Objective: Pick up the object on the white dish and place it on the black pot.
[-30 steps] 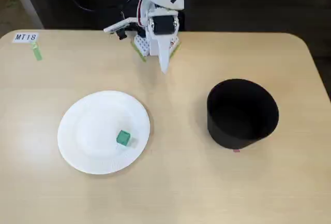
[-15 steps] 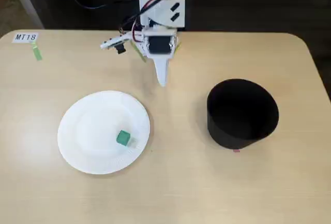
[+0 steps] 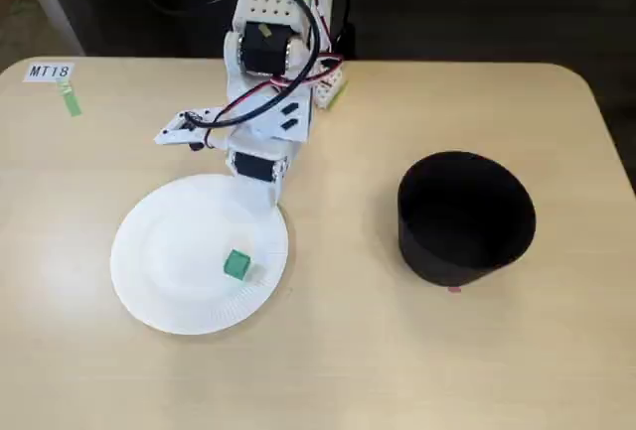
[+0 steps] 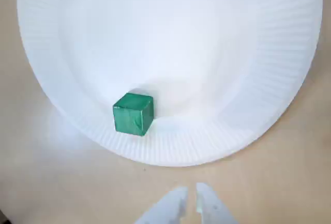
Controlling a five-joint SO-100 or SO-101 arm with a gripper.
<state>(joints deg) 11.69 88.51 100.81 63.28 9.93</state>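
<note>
Pale wood-grain laminate covers the counter (image 3: 328, 351), smooth and matte, with a dark background behind its far edge. On it we find the object (image 4: 133, 113) — a tiny bright green cube with crisp edges and a faintly glossy skin — sitting inside the white dish (image 3: 149, 281), close to the ribbed rim on the right side in the fixed view. That dish is a round paper plate, flat in the middle and finely fluted around the edge. Well apart to the right stands the black pot (image 3: 465, 219), a matte cylinder with tall straight walls and an open mouth. We judge the reach toward the cube to be the step in hand: the gripper (image 4: 187, 195) hangs above the plate's far rim, its white jaws nearly together and holding nothing. Next we would need to part them, carry them across over the cube and lower them to straddle it squarely — it is small and could skid on paper.
</note>
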